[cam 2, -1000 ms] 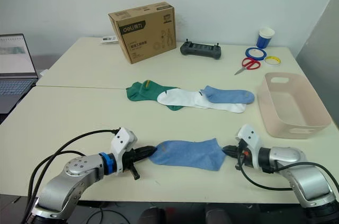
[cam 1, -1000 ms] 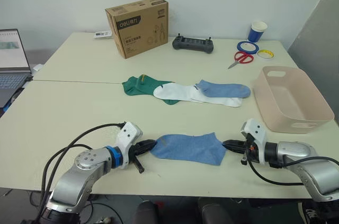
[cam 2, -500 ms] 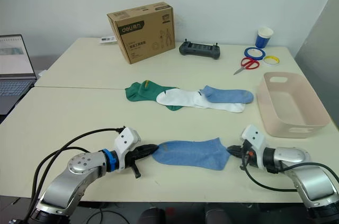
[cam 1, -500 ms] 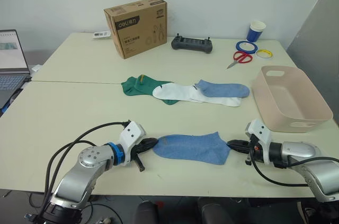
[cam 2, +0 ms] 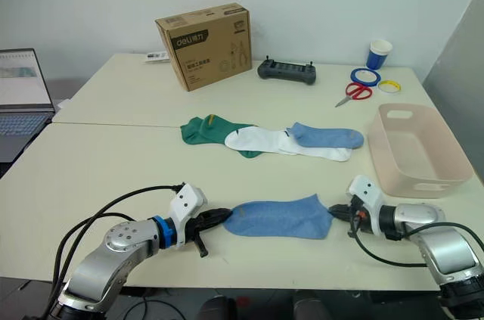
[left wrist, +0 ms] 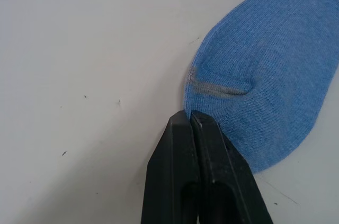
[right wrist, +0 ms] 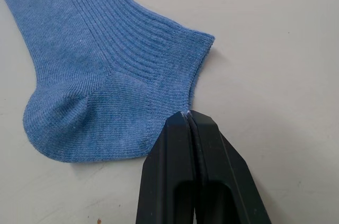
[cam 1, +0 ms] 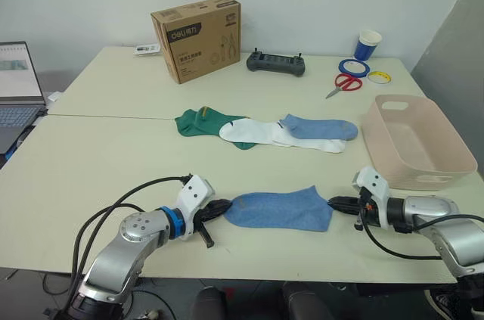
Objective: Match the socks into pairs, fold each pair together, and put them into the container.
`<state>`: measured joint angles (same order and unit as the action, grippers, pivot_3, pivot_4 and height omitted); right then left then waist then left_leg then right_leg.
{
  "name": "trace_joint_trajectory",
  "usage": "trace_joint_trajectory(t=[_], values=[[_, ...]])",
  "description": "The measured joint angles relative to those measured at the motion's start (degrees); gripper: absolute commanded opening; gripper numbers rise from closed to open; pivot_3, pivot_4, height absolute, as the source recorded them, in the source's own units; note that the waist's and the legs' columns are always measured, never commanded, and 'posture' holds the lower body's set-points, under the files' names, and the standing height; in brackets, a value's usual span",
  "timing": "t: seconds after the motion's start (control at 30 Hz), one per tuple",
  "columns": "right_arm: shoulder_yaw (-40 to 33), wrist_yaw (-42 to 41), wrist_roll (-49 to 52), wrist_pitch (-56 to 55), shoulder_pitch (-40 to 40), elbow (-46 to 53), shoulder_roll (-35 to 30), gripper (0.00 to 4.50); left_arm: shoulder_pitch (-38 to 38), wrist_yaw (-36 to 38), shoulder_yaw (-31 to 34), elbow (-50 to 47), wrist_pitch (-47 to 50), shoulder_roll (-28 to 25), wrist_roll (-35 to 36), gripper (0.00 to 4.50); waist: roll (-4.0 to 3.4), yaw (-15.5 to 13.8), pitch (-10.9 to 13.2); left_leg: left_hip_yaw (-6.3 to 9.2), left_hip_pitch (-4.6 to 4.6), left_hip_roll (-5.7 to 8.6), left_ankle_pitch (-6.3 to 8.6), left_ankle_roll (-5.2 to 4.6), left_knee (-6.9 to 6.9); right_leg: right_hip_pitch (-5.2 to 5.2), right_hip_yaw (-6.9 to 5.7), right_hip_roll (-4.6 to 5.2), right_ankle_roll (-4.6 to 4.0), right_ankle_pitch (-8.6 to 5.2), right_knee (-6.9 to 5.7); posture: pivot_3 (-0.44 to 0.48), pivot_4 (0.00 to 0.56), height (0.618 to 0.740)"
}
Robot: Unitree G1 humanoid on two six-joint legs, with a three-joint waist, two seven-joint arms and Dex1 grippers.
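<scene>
A light blue sock [cam 1: 278, 209] lies flat near the table's front edge, stretched between my two grippers. My left gripper [cam 1: 224, 206] is shut on its toe edge [left wrist: 192, 108]. At the other end, my right gripper [cam 1: 333, 202] is shut on the heel-side edge by the cuff [right wrist: 186, 108]. Further back lie a dark green sock [cam 1: 198, 122], a white sock [cam 1: 253, 132] and another light blue sock [cam 1: 318, 129] in an overlapping row. The pink-beige container [cam 1: 446, 155] stands at the right, just behind my right gripper.
At the back of the table are a cardboard box [cam 1: 197, 26], a black controller [cam 1: 276, 63], red scissors [cam 1: 344, 84], tape rolls [cam 1: 354, 67] and a blue cup [cam 1: 368, 42]. A laptop [cam 1: 17, 82] sits at the far left.
Both grippers have shifted to the right, carrying the light blue sock with them. The sock lies about as flat and as long as before.
</scene>
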<state>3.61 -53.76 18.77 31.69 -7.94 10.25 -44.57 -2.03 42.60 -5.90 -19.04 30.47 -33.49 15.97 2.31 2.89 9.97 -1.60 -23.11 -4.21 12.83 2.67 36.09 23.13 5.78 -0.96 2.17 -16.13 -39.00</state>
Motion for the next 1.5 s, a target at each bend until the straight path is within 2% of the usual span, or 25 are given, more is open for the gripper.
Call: trace_joint_trajectory(t=[0.4, 0.5, 0.67, 0.87, 0.9, 0.97, 1.03, 1.13, 1.23, 1.4, 1.43, 1.5], values=[[0.12, -0.37, -1.33, -1.28, -0.13, -0.63, 0.04, 0.02, -0.18, -0.80, -0.43, -0.37, 0.53, 0.07, -0.08, 0.00, 0.00, -0.01, 0.00, 0.01, 0.00, 0.04, 0.00, 0.00, 0.01, -0.01, 0.01, 0.02, 0.01, 0.01, 0.00, 0.000, 0.150, 0.740], [0.11, -0.20, -1.68, -1.35, -0.25, -0.63, 0.28, 0.58, -0.17, -0.75, -0.43, -0.37, 0.50, 0.06, -0.05, 0.52, 0.00, 0.00, 0.00, 0.01, 0.01, 0.04, 0.00, 0.00, 0.01, -0.01, 0.01, 0.02, 0.01, 0.01, 0.00, 0.000, 0.150, 0.740], [-0.14, 0.01, -1.69, -1.16, -0.41, -0.64, 0.38, 2.31, -0.17, -0.69, 0.21, -0.06, 0.44, 0.06, 0.67, 2.10, 0.00, 0.02, 0.00, 0.02, 0.00, 0.03, 0.00, 0.00, 0.00, 0.00, 0.00, 0.01, 0.01, 0.01, 0.00, 0.000, 0.150, 0.740], [-2.88, -1.04, 0.44, -1.21, -0.64, -0.71, 0.23, 4.45, -0.16, -0.52, 4.79, 1.30, 0.10, -0.74, 2.16, 3.98, 0.00, 0.03, 0.00, 0.02, 0.00, 0.03, 0.00, 0.00, 0.00, 0.01, 0.00, 0.01, 0.01, 0.01, 0.00, 0.000, 0.150, 0.740], [-3.33, -1.43, 0.98, -1.40, -0.98, -0.35, 0.25, 4.50, -0.16, -0.28, 6.04, 1.76, -0.40, -1.42, 2.16, 4.24, 0.00, 0.06, 0.00, 0.03, 0.00, 0.03, 0.00, 0.00, 0.00, 0.02, -0.01, 0.00, 0.01, 0.01, 0.00, 0.000, 0.150, 0.740], [-3.52, -2.50, 1.33, -2.85, -1.45, 0.43, 0.31, 4.50, -0.33, 0.95, 7.96, 2.06, -1.52, -2.66, 2.44, 4.24, 0.00, 0.17, 0.00, 0.03, 0.01, 0.02, 0.00, 0.00, 0.00, 0.02, 0.00, 0.00, 0.01, 0.01, -0.01, 0.000, 0.150, 0.740], [-2.81, -3.07, 1.32, -4.74, -2.22, 1.89, 1.08, 4.06, -1.20, 3.09, 8.80, 2.15, -2.68, -3.38, 3.60, 4.29, 0.00, 0.21, 0.00, 0.03, 0.00, 0.02, 0.00, 0.00, -0.01, 0.02, -0.01, 0.00, 0.01, 0.01, -0.01, 0.000, 0.150, 0.740], [-0.16, -3.03, 0.93, -6.70, -3.87, 4.13, 4.74, 3.13, -3.53, 6.39, 7.84, 1.76, -5.24, -3.78, 4.26, 3.68, 0.00, 0.24, 0.00, 0.03, -0.01, 0.02, 0.00, 0.00, -0.01, 0.02, -0.01, 0.01, 0.01, 0.01, -0.01, 0.000, 0.150, 0.740], [2.18, -2.29, 0.50, -7.09, -4.97, 4.86, 7.50, 2.02, -5.21, 7.04, 5.11, 0.74, -5.91, -2.57, 4.28, 2.72, 0.00, 0.23, 0.00, 0.01, -0.03, 0.03, 0.00, 0.00, 0.00, 0.01, 0.00, 0.02, 0.01, 0.01, 0.00, 0.000, 0.150, 0.740], [8.28, -2.43, -2.93, -10.31, -6.09, 4.68, 9.54, 0.20, -6.66, 6.63, -3.50, -0.72, -6.80, 1.71, 1.88, 1.10, -0.01, 0.15, 0.00, 0.04, -0.07, 0.03, 0.00, 0.00, 0.00, 0.03, -0.03, 0.00, 0.02, 0.01, 0.00, 0.000, 0.150, 0.740], [9.74, -2.50, -4.40, -11.82, -6.19, 4.41, 9.57, 0.00, -7.04, 6.47, -5.28, -0.44, -7.62, 2.35, 0.51, 0.81, -0.01, 0.14, 0.00, 0.06, -0.06, 0.03, 0.00, 0.00, 0.00, 0.03, -0.04, -0.01, 0.01, 0.01, 0.00, 0.000, 0.150, 0.740], [11.55, -2.59, -6.21, -13.72, -6.30, 3.37, 9.70, 0.00, -7.83, 6.17, -8.18, 0.96, -8.93, 3.37, -1.73, 0.14, -0.01, 0.06, 0.00, 0.06, -0.05, 0.03, 0.00, 0.00, 0.00, 0.03, -0.03, -0.02, 0.01, 0.01, -0.02, 0.000, 0.150, 0.740]])
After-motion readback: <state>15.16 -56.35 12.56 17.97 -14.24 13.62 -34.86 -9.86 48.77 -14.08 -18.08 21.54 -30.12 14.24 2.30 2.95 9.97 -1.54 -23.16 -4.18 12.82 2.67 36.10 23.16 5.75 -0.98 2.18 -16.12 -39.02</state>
